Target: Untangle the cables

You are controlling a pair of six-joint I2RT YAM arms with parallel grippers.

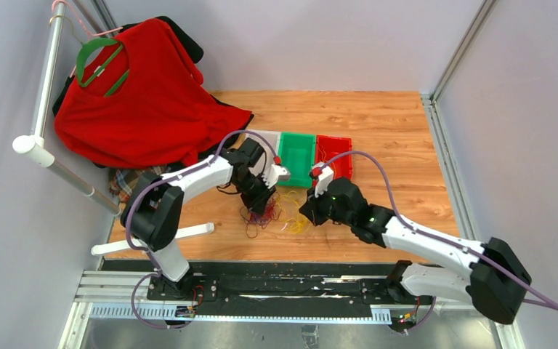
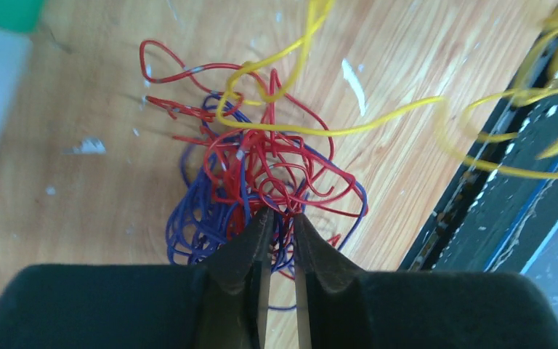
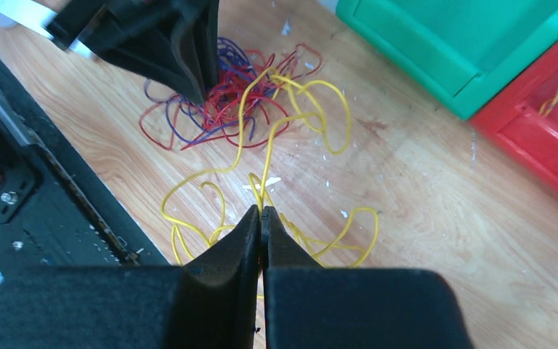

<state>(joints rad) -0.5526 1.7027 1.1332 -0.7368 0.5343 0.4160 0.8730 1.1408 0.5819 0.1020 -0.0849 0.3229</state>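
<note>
Two claws work one tangle near the front edge of the wood-grain worktop, where the cables lie just ahead of the coloured bins. The left claw has its fingers drawn almost together, and they appear to nip strands of the red and blue clump. The right claw is pressed tight, pinching the yellow wire where two of its runs meet.

To do this step well, I would hold the clump steady as an anchor and draw the yellow away slowly and low over the worktop. The place to watch is the far side of the clump, where a yellow loop hooks through the red. A quick tug would likely cinch that crossing or drag the whole knot along.

The wires look thin, glossy and springy. They are kinked into loose curls that keep their shape and do not lie flat. The worktop is smooth, flecked with white scraps. The green bin and red bin are hard moulded plastic, and some yellow wire shows in the red one.
</note>
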